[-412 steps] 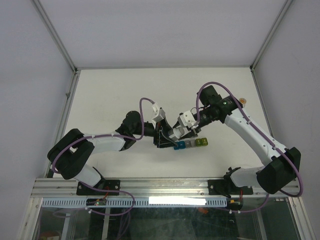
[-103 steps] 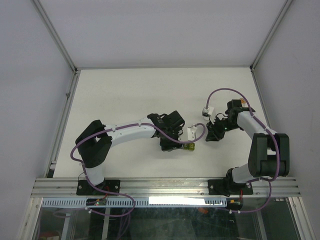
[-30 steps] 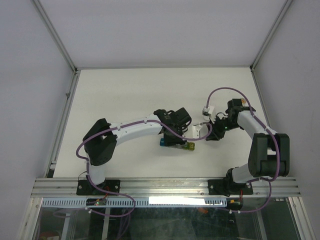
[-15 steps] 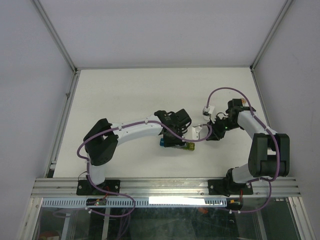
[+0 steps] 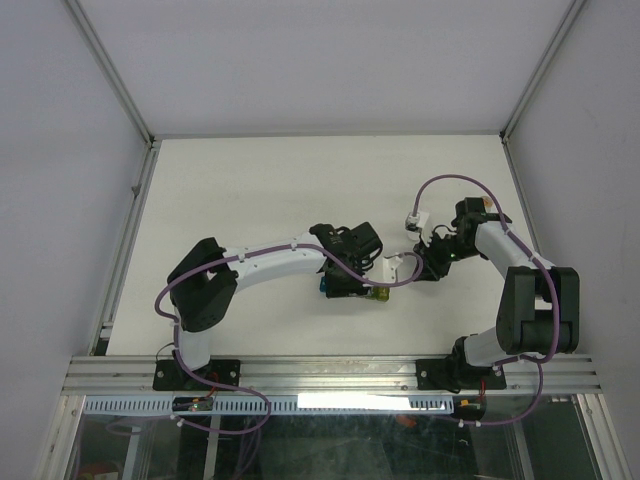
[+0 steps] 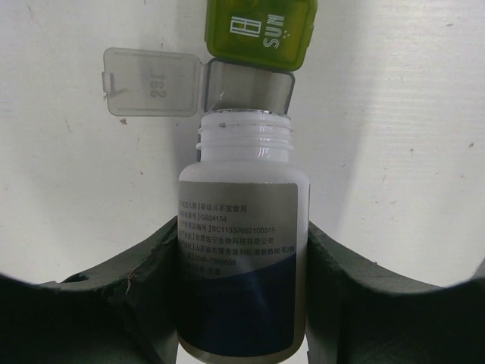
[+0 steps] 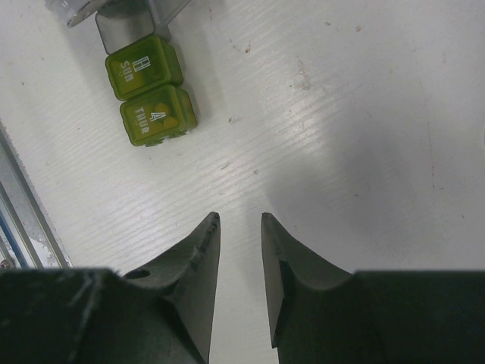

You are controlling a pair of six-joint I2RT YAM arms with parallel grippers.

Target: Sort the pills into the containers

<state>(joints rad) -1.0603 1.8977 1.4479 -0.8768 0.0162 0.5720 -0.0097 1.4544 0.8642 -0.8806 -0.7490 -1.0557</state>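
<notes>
The containers [image 5: 357, 291] are a strip of joined cubes, mostly hidden under my left gripper [image 5: 352, 275] in the top view. My left gripper [image 6: 244, 243] is shut on an uncapped white bottle [image 6: 244, 258] with a dark label. The bottle's mouth points at the grey compartment [image 6: 250, 87], whose clear lid [image 6: 151, 82] lies open to the left. A green compartment [image 6: 260, 30] beyond it is closed. No pills show. My right gripper [image 7: 240, 220] is empty, jaws a little apart, low over the table right of the strip; two green cubes [image 7: 150, 91] lie ahead of it.
A small amber bottle [image 5: 484, 201] peeks from behind the right arm at the right. The right arm is folded back close to its base. The table [image 5: 250, 190] is white with metal rails [image 5: 130, 215] along its sides.
Over the last second my left gripper with the bottle has edged slightly right over the strip. The right arm has stayed still.
</notes>
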